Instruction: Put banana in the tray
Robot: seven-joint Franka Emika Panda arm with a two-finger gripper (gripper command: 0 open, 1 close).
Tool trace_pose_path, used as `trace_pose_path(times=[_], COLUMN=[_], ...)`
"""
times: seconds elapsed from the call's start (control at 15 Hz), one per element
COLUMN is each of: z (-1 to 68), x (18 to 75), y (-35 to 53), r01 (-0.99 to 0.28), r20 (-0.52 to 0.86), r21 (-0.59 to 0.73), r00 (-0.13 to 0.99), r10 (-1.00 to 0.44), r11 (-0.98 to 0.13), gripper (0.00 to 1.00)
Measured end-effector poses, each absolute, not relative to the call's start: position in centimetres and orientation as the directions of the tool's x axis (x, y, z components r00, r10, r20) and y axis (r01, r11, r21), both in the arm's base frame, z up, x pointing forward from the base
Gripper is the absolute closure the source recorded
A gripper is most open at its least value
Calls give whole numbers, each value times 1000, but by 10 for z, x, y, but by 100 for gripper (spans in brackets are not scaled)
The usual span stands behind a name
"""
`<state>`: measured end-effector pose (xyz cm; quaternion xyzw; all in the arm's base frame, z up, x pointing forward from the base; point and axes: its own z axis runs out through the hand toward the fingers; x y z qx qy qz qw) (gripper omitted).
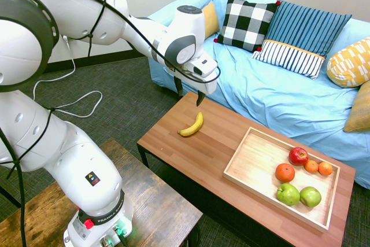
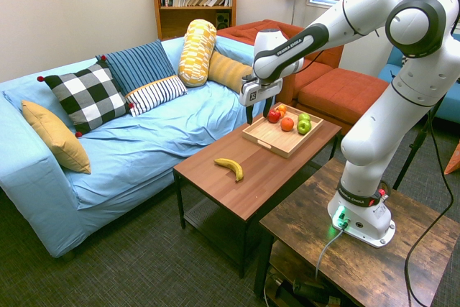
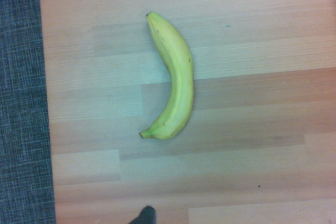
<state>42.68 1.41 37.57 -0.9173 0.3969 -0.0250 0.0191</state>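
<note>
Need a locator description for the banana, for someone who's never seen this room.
Find the sofa under a light-blue cover, then the low brown wooden table in front of it. The small curved yellow banana lies directly on that tabletop, outside the shallow light-wood tray. It is the only long, curved fruit; the others are round and sit in the tray.

Banana (image 1: 191, 126): yellow, curved, dark-tipped; lying flat on the brown wooden worktop (image 2: 241, 188), outside and well apart from the tray. Tray (image 1: 261, 166): light wood, rectangular, low-sided; flat on same worktop, holding fruit (image 1: 298, 156).

Yellow patterned cushion (image 1: 350, 63), cut off at edge
</note>
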Motion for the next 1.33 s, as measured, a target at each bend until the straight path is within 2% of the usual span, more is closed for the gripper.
trace_pose_path(times=[0.47,1.33], z=[351,156], x=[452,521], y=[14,66], r01=[-720,-731], r20=[58,31], r21=[-70,21], r00=[688,683], r10=[-723,-730], r11=[-691,-682], gripper=[0,0])
